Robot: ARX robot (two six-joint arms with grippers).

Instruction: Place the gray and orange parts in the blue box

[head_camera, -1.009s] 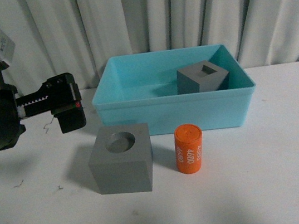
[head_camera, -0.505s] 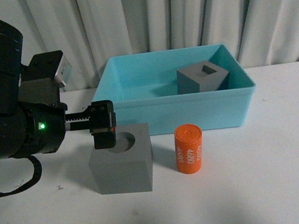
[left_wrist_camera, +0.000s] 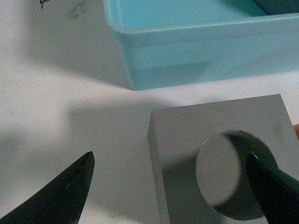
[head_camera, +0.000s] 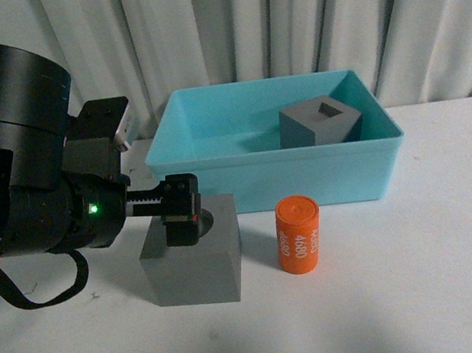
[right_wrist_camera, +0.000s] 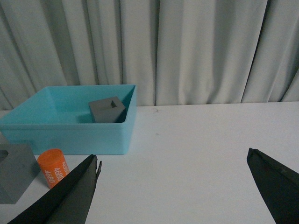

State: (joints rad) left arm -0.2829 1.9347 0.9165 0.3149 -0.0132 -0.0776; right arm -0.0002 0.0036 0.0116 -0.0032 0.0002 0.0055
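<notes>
A gray cube with a round recess (head_camera: 194,267) stands on the white table in front of the blue box (head_camera: 272,178). My left gripper (head_camera: 181,211) hovers open just over this cube's top. In the left wrist view the gripper (left_wrist_camera: 170,161) has one finger over the cube's (left_wrist_camera: 187,135) round recess and the other beside the cube over bare table. The orange cylinder (head_camera: 299,234) marked 4680 stands upright to the right of this cube. A second gray cube (head_camera: 319,121), with a square recess, sits inside the box at its back right. My right gripper (right_wrist_camera: 174,156) is open over bare table, away from all parts.
The white table (head_camera: 428,272) stretches on to the right of the cylinder and box. A gray curtain (head_camera: 283,18) hangs close behind the box. In the right wrist view the box (right_wrist_camera: 70,135), cylinder (right_wrist_camera: 53,168) and recessed cube (right_wrist_camera: 14,172) lie far off to one side.
My left arm has swung from the table's left side toward the right, bringing its open gripper over the round-recess cube. The parts have not moved.
</notes>
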